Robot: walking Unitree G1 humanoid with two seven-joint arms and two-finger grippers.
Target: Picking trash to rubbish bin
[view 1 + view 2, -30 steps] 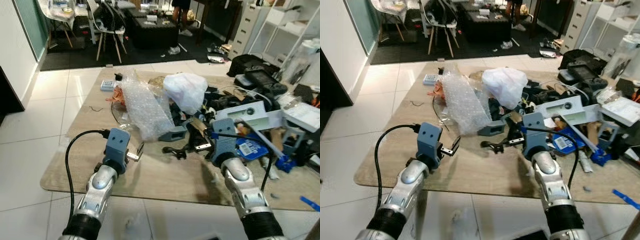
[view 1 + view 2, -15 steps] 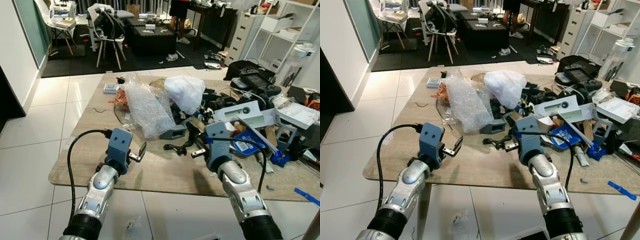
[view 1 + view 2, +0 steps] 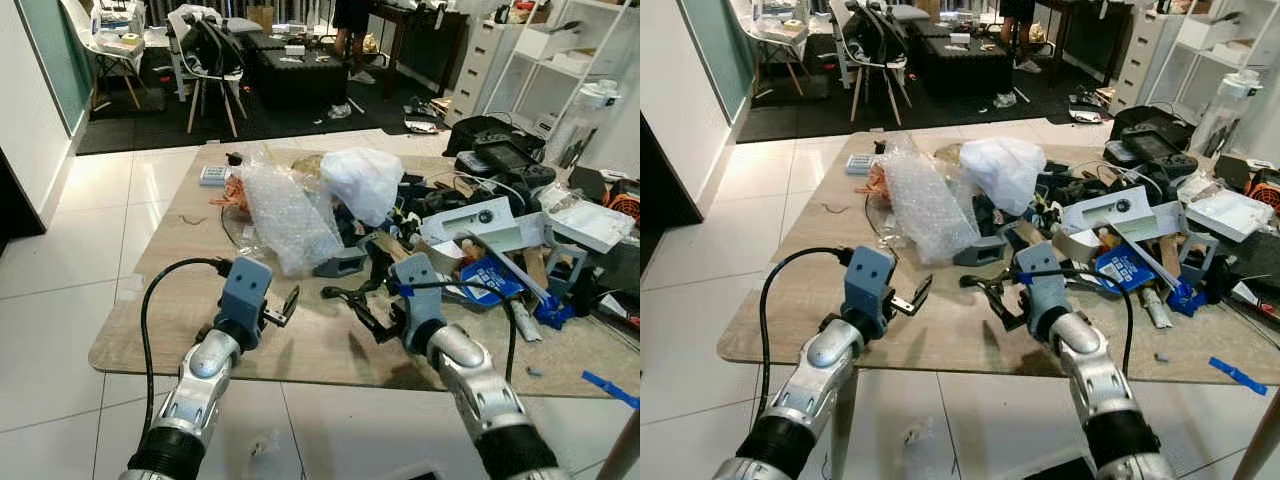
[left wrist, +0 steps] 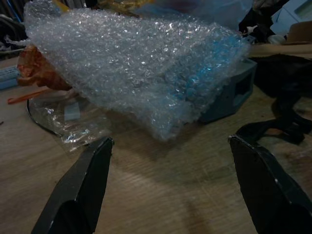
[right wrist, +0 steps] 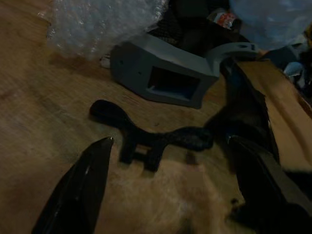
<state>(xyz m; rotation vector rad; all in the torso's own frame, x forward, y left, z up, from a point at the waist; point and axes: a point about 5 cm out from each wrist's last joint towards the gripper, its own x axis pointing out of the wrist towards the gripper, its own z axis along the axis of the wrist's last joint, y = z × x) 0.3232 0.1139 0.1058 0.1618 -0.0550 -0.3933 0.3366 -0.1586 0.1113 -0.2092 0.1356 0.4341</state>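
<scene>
A cluttered wooden counter (image 3: 180, 290) carries bubble wrap (image 3: 285, 215) at 12 o'clock; left tool (image 3: 283, 308) and right tool (image 3: 370, 318) hover wide open, empty.

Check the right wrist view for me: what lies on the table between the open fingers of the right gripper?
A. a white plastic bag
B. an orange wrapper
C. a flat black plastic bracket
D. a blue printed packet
C. The right gripper hangs open over a flat black bracket lying on the wooden table, just in front of a grey housing.
</scene>
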